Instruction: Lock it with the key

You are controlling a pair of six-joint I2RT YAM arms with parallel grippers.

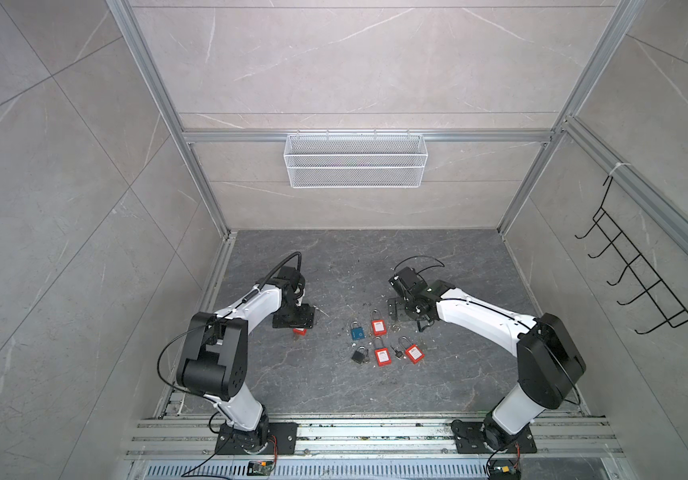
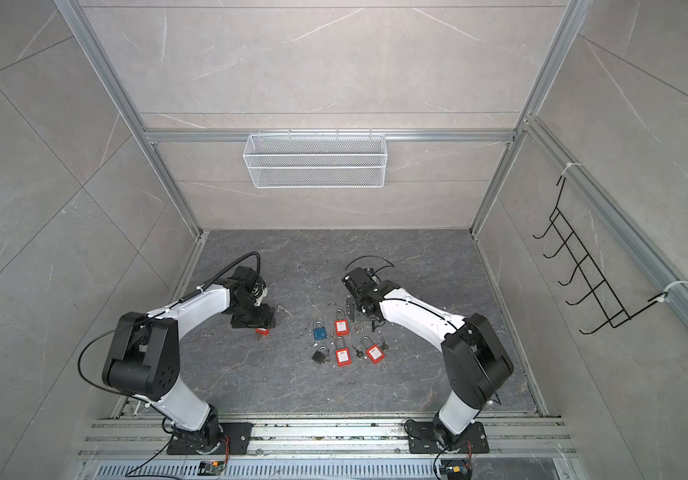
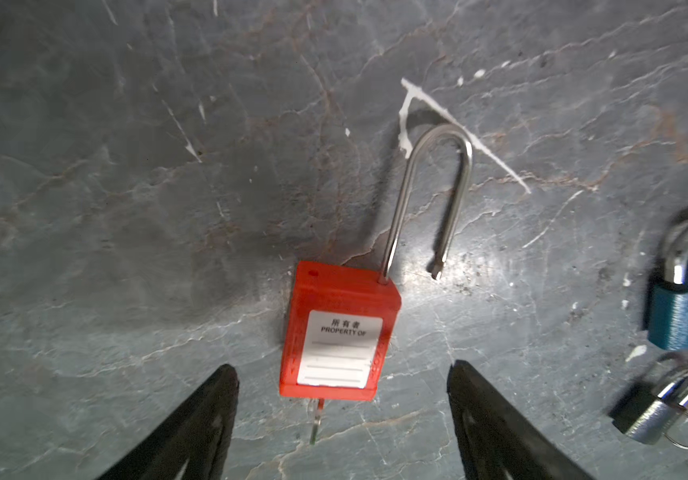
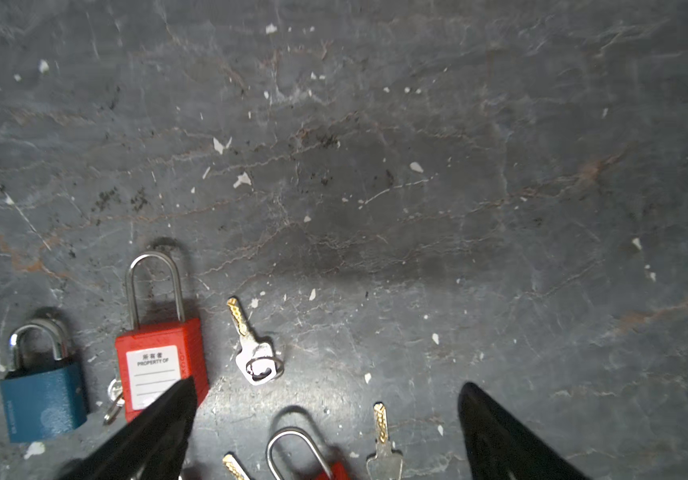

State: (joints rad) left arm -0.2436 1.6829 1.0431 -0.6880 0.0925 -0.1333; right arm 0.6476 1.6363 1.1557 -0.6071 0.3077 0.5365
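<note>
Grey tiled walls (image 1: 355,62) enclose a dark, chipped stone worktop (image 1: 334,386). On the right arm (image 1: 475,313) the jaws stand apart and empty. On the left arm (image 1: 251,301) the jaws, also apart, straddle the red padlock (image 3: 340,332) lying left of the worktop's middle, its shackle (image 3: 433,199) open and the key (image 3: 316,419) in its base, so the next move is probably gripping the body and seating the shackle.

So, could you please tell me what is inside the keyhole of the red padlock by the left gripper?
A key sits in the base of the red padlock, its outer end sticking out. The part inside the body is covered, so its depth cannot be seen.
</note>
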